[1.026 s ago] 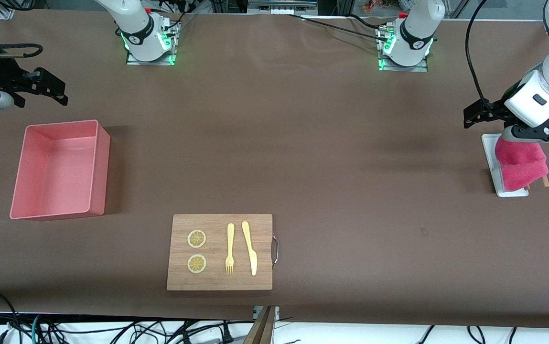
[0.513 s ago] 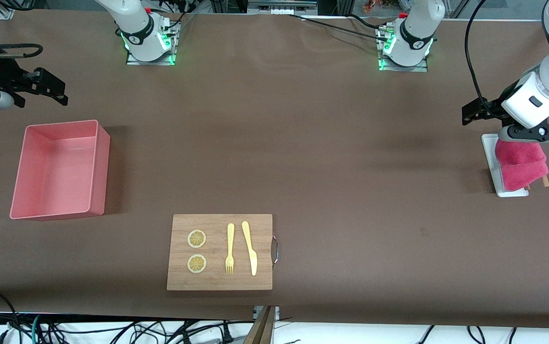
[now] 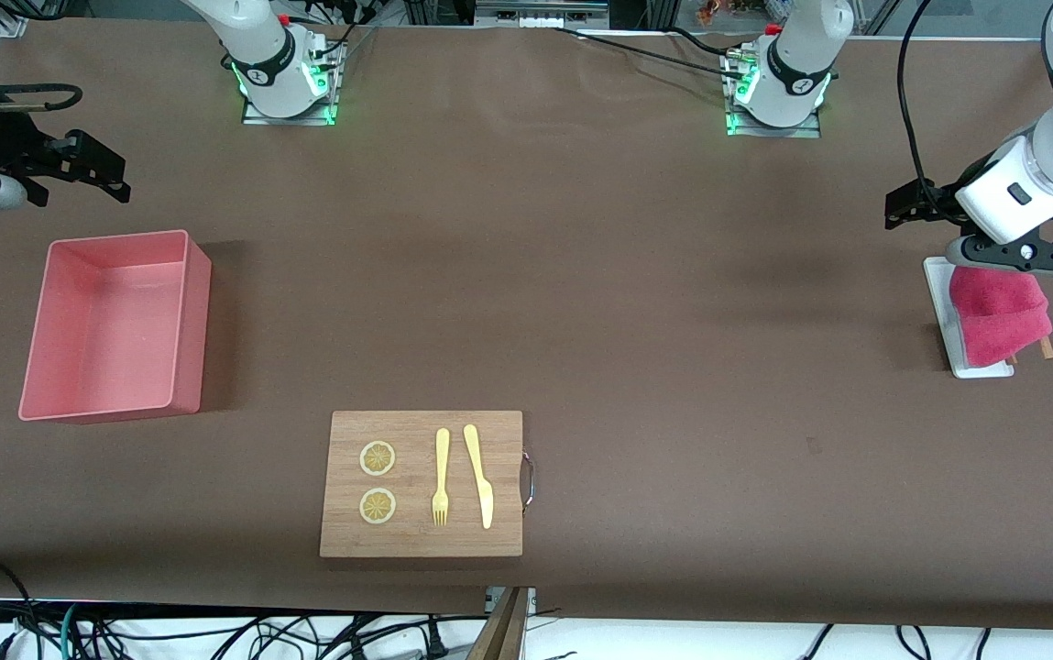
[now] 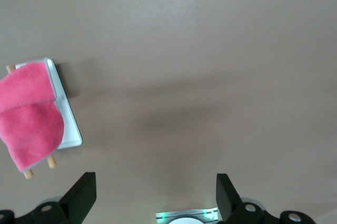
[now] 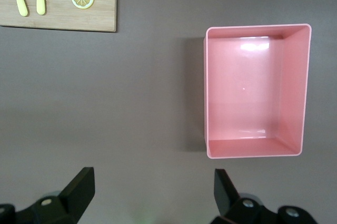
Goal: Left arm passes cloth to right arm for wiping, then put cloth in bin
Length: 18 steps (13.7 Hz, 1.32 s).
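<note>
Cloth (image 3: pixel 998 313) sits draped on a white tray (image 3: pixel 940 302) at the left arm's end of the tabletop, nothing gripping it yet. We have the left claw (image 3: pixel 1012 257) over its upper edge, fingers apart, which we read as lining up the pick. Right claw (image 3: pixel 77 170) waits, fingers apart, above the tabletop by the empty bin (image 3: pixel 191 312), probably parked there for the handover and later drop.

1 cloth (image 3: pixel 998 312), 1 bin (image 3: pixel 114 325), 2 lemon slices (image 3: pixel 378 458)
</note>
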Available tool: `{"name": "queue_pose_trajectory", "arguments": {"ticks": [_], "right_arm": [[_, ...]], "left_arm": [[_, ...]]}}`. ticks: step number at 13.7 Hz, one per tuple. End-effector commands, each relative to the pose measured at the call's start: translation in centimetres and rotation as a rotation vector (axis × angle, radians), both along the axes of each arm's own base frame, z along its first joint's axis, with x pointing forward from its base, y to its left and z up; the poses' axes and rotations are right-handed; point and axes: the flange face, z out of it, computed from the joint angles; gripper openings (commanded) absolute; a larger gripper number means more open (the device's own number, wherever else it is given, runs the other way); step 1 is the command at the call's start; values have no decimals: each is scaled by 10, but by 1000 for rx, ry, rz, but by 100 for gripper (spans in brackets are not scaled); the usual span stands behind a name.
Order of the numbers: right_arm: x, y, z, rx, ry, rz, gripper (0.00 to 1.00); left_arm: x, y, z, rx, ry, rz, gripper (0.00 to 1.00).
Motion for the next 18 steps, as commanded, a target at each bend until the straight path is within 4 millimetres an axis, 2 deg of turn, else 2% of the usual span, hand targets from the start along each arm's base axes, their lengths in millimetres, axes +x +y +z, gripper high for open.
{"name": "queue_pose_trajectory", "arguments": {"ticks": [1,3,6,9,11,13,15,16,18], "right_arm": [[2,0,5,-9,-4,-11,100],[2,0,5,-9,-4,-11,100],[2,0,5,-9,-4,-11,100],[3,0,5,-9,-5,-11,100],[3,0,5,-9,-5,-11,100],[3,0,5,-9,-5,-11,100],[2,0,5,-9,-4,-11,100],[2,0,5,-9,-4,-11,100],[3,0,5,-9,-5,-11,100]], "left_arm": [[15,13,4,18,14,-166,100],[22,20,0,62,29,-314,100],[53,36,-30,111,99,-516,100],[85,78,-68,105,91,-651,100],[99,92,-104,140,76,-708,100],[100,98,-128,184,69,-749,100],[99,117,-155,215,40,-770,100],[94,125,-174,210,23,-774,100],[78,126,-212,191,20,-800,100]]}}
